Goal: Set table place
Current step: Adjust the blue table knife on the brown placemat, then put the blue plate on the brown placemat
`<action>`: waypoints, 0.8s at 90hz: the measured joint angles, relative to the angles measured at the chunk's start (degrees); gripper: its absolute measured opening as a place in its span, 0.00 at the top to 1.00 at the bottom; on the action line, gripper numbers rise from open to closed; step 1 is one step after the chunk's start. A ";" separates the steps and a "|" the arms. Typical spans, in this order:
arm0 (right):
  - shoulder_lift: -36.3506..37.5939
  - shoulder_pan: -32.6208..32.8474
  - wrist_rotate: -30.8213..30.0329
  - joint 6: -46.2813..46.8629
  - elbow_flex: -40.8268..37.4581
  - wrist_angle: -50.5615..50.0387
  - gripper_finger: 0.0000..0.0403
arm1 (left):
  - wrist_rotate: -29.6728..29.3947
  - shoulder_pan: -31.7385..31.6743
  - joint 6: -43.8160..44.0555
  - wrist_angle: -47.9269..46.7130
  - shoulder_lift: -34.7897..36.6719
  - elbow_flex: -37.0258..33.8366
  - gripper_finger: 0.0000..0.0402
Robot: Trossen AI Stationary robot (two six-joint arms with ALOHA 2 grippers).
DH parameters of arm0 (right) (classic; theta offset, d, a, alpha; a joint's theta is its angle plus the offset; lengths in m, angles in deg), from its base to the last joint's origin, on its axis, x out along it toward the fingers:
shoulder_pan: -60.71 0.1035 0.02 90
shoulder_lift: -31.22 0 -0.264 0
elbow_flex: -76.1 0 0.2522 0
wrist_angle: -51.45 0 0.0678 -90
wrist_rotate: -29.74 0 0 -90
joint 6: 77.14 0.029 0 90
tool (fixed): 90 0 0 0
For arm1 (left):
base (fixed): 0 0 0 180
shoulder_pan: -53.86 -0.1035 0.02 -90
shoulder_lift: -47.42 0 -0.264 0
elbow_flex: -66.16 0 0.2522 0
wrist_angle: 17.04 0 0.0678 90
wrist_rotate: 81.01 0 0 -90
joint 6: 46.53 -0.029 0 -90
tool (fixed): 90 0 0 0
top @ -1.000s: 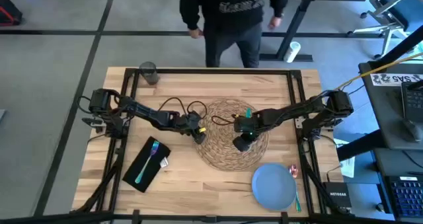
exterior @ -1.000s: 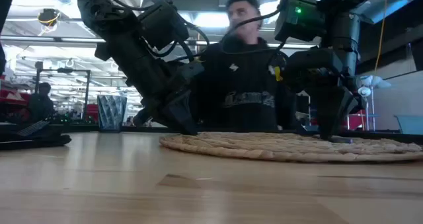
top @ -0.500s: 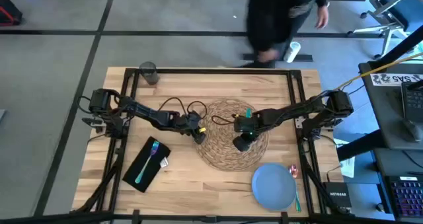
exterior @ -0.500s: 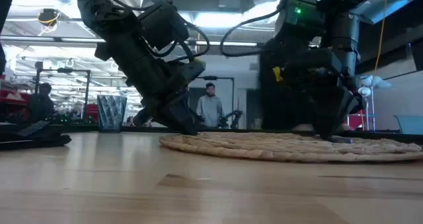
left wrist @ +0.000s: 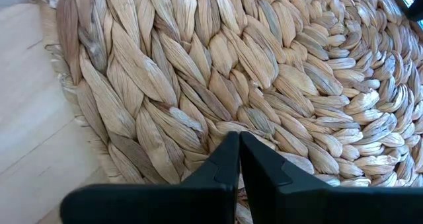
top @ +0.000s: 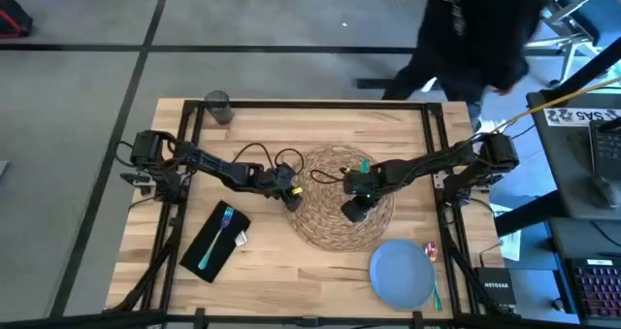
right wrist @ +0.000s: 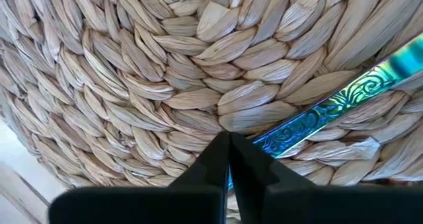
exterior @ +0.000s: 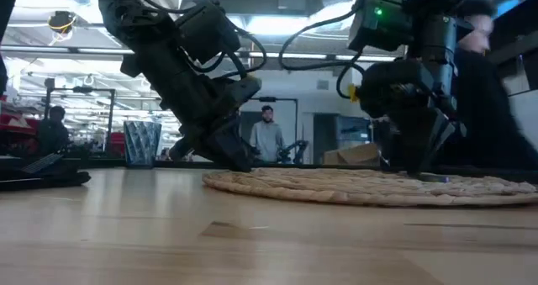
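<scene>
A light wood table is carrying a partly laid place setting, seen from above. Near the far left corner a small grey glass is standing alone. Toward the near left corner a black napkin is lying at an angle with a teal fork resting on top of it. The left gripper is reaching in from the left edge and pressing its closed fingers down at the left rim of the round woven placemat, which is sitting at the middle of the table. The right gripper is coming in from the right edge and resting over the mat, its fingers pressed together on a shiny blue-green patterned strip lying on the weave. Near the right front corner a round blue plate is lying just off the mat, with a green-handled spoon beside it. A person in dark clothes is passing beyond the far right corner.
</scene>
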 joint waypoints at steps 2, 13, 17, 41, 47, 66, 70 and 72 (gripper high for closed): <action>0.00 0.01 0.00 0.00 0.00 -0.10 1.00 | 0.00 0.00 0.00 0.00 0.00 0.00 1.00; 0.02 0.01 0.00 0.01 0.02 -0.43 1.00 | -0.01 0.00 0.01 0.00 0.00 0.00 1.00; 0.02 0.02 0.00 0.02 0.02 -0.87 1.00 | -0.02 0.00 0.00 0.00 0.00 0.00 1.00; 0.07 0.00 -0.11 0.02 0.04 -1.11 1.00 | -0.02 0.00 0.01 0.00 0.00 0.00 1.00; 0.08 -0.01 0.08 0.02 0.02 0.06 1.00 | 0.00 0.00 0.00 0.00 0.00 0.00 1.00; 2.34 -0.15 0.96 -0.71 2.16 3.11 1.00 | -0.01 0.00 0.05 0.00 0.00 0.00 1.00; 3.33 -0.15 0.98 -1.96 3.21 2.59 1.00 | -0.02 0.00 0.17 0.00 0.00 0.00 1.00; 3.84 -0.15 0.96 -2.43 3.82 2.02 1.00 | -0.02 0.00 0.18 0.00 0.00 0.00 1.00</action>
